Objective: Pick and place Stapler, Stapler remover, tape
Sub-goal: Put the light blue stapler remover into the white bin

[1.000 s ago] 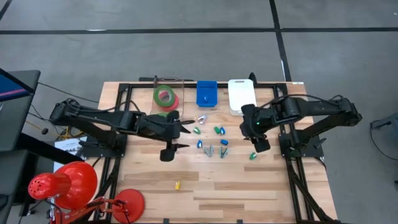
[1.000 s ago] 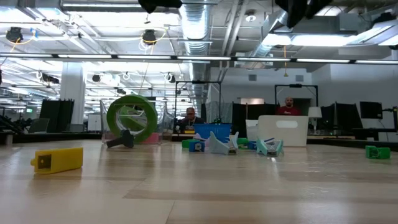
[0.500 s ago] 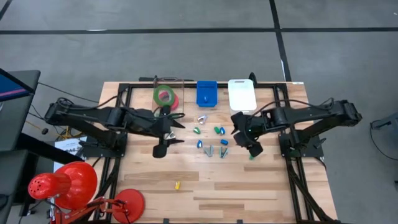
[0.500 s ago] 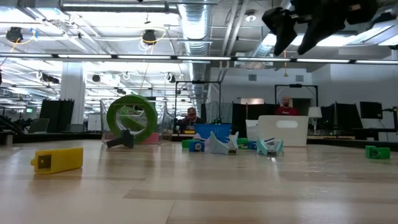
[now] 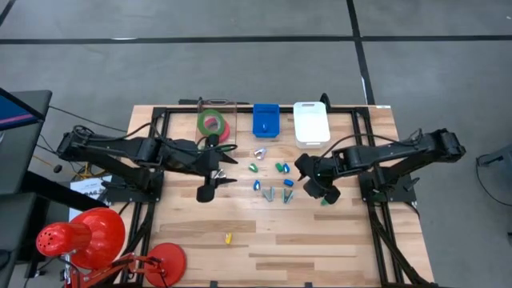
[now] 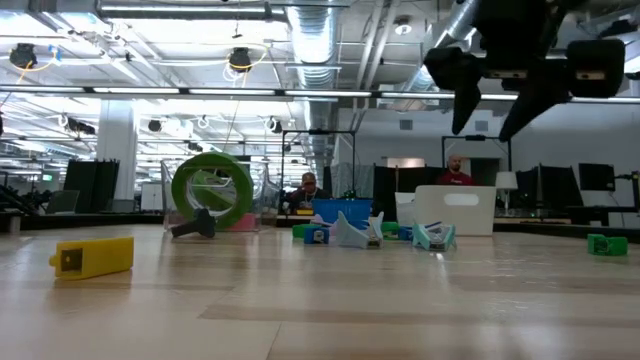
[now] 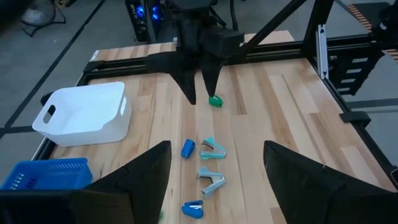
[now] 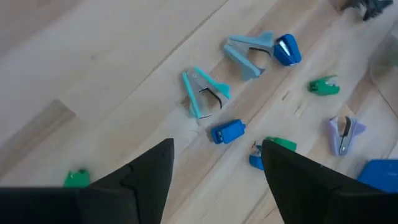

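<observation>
High view, tape [image 5: 211,123] (no readable labels)

Lying scattered mid-table: small staplers and removers [image 5: 272,182]. Sitting behind them along the far edge: tape rolls [image 5: 212,124] leftmost, basket [image 5: 266,120] in the middle, bin [image 5: 311,124] rightmost. Lying alone near the front edge: small block [image 5: 228,238].

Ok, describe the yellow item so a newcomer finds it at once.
Start at the wooden table and look at its bare near half, away from the bins. The small yellow item lies alone there, far from the cluster of blue, green and silver pieces; nothing else on the table is yellow.
</observation>
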